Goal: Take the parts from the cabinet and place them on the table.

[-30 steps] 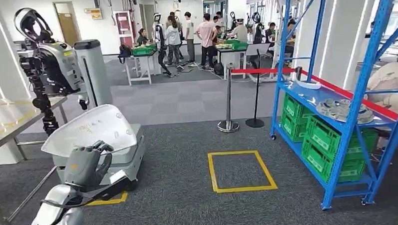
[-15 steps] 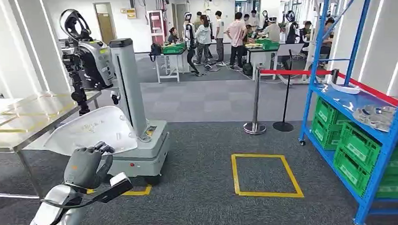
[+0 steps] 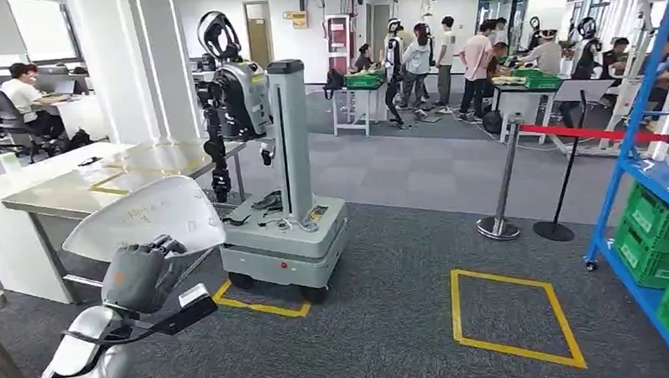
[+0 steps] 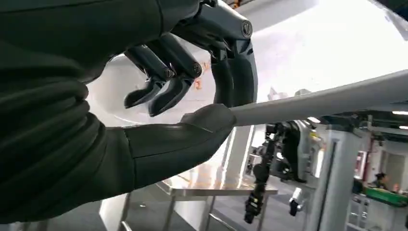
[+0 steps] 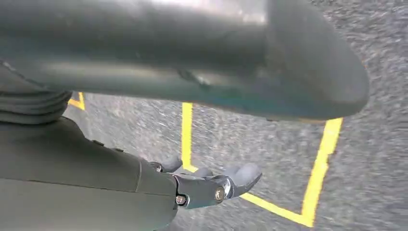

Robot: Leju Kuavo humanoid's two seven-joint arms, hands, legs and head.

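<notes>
My left hand (image 3: 137, 276) holds a large white curved shell part (image 3: 147, 216) at the lower left of the head view. In the left wrist view the thumb (image 4: 192, 132) lies under the part's edge (image 4: 317, 98) and the dark fingers (image 4: 163, 86) curl over its white face. A steel table (image 3: 87, 185) with yellow tape marks stands just beyond the part, at the left. The blue cabinet rack (image 3: 640, 145) with green crates (image 3: 652, 228) sits at the far right edge. My right hand (image 5: 211, 185) hangs over the grey carpet, fingers loosely extended and holding nothing.
A grey robot on a wheeled column base (image 3: 282, 233) stands right beside the table, over a yellow floor mark. A yellow floor square (image 3: 512, 317) lies to the right. Stanchions with a red belt (image 3: 500, 225) stand behind. Several people work at the back and far left.
The whole view has swung left: the rack has slid to the right edge and more of the steel table has come into view. My left hand keeps holding the white part.
</notes>
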